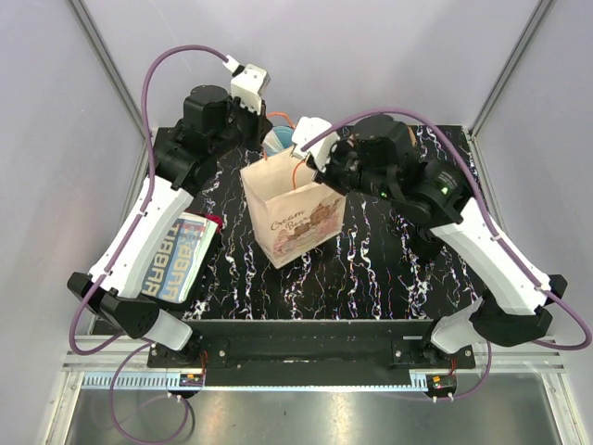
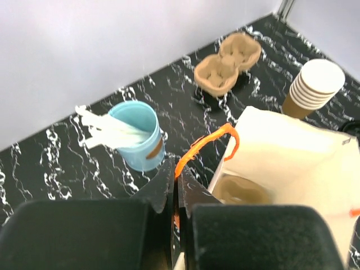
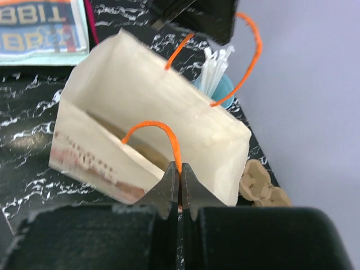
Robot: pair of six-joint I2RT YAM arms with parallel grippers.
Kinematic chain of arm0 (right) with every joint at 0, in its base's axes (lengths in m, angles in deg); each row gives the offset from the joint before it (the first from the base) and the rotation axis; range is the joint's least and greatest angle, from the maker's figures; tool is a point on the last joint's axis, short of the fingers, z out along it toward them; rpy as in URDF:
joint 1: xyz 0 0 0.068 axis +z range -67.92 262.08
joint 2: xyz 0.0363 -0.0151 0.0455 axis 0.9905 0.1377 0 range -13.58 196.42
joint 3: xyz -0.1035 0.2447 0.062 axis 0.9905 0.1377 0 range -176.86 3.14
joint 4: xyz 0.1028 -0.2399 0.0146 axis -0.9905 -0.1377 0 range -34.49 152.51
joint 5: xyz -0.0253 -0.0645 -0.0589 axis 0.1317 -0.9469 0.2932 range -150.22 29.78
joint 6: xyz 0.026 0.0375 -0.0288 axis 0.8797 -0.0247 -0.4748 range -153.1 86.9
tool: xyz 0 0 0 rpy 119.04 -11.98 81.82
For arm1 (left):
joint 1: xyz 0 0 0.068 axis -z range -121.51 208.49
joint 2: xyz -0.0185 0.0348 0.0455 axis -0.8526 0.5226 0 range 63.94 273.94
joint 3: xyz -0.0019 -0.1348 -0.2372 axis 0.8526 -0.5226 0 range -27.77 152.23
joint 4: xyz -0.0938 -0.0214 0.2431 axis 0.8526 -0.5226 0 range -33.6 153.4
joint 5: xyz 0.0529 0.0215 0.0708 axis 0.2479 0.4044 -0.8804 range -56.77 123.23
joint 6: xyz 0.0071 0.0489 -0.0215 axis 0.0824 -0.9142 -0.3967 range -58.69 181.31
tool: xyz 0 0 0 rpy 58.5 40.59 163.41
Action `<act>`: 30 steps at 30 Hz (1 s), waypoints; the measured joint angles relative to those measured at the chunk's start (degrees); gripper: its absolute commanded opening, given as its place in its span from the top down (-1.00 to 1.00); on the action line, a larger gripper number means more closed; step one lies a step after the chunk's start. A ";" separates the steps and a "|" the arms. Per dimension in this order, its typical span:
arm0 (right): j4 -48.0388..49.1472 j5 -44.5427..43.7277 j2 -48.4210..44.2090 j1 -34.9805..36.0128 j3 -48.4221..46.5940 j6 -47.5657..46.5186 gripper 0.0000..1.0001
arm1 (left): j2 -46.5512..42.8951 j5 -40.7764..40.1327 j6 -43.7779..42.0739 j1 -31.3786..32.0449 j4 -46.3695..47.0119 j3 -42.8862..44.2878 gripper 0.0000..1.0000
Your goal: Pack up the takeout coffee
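A cream paper bag [image 1: 292,222] stands open at the middle of the black marble table. My left gripper [image 2: 176,177] is shut on the bag's far orange handle [image 2: 208,140]. My right gripper [image 3: 180,171] is shut on the near orange handle [image 3: 163,132]. In the top view the left gripper [image 1: 278,125] is behind the bag and the right gripper [image 1: 313,165] is at its upper right rim. A tan rounded shape [image 2: 242,191] lies inside the bag [image 2: 281,152]; I cannot tell what it is. The takeout coffee is hidden or out of view.
A light-blue cup of white sticks [image 2: 135,135] stands just behind the bag. Further right are a tan cardboard cup carrier [image 2: 228,62] and a stack of tan paper cups [image 2: 312,87]. A printed packet [image 1: 185,255] lies at the table's left, under the left arm.
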 measured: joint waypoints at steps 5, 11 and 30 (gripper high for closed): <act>1.77 -1.27 0.04 -0.26 -2.03 -0.09 1.00 | 0.94 -0.02 -0.20 0.11 -0.09 1.66 1.00; 4.74 -4.17 1.16 -1.42 -0.63 -0.55 1.00 | 6.21 -1.05 -1.51 0.63 0.20 5.81 1.00; 9.60 -2.21 3.02 -2.21 8.59 0.39 0.98 | 1.01 -10.54 -7.61 0.04 1.64 -6.99 1.00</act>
